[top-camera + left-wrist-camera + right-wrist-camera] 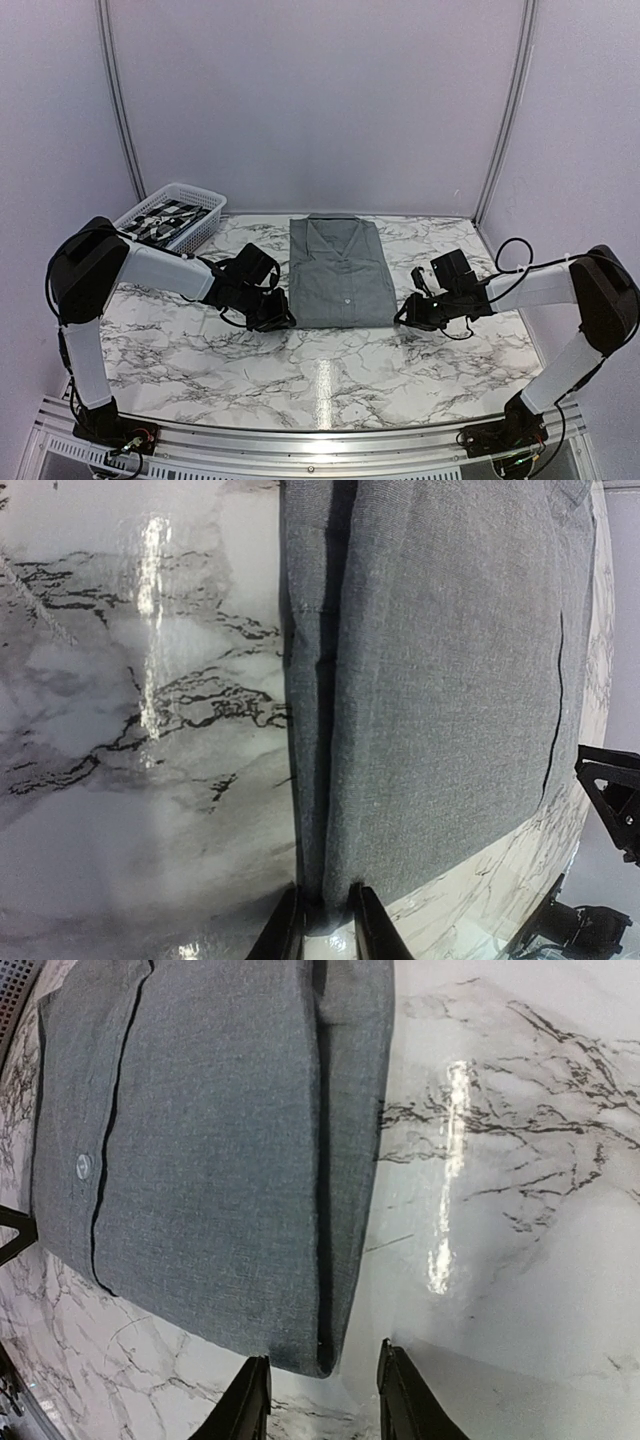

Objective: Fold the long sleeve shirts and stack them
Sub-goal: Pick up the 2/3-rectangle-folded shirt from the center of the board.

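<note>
One plain grey long sleeve shirt lies folded into a rectangle at the middle of the marble table, collar at the far end and button placket facing up. My left gripper is low at its near left corner. In the left wrist view the jaws stand part open around the shirt's doubled side fold at their tips. My right gripper sits at the near right corner. In the right wrist view it stands open, and the shirt's corner lies just ahead of the tips, touching neither finger.
A white mesh basket stands at the back left and holds a black-and-white patterned cloth. White walls close in the table's back and sides. The metal rail with the arm bases runs along the near edge.
</note>
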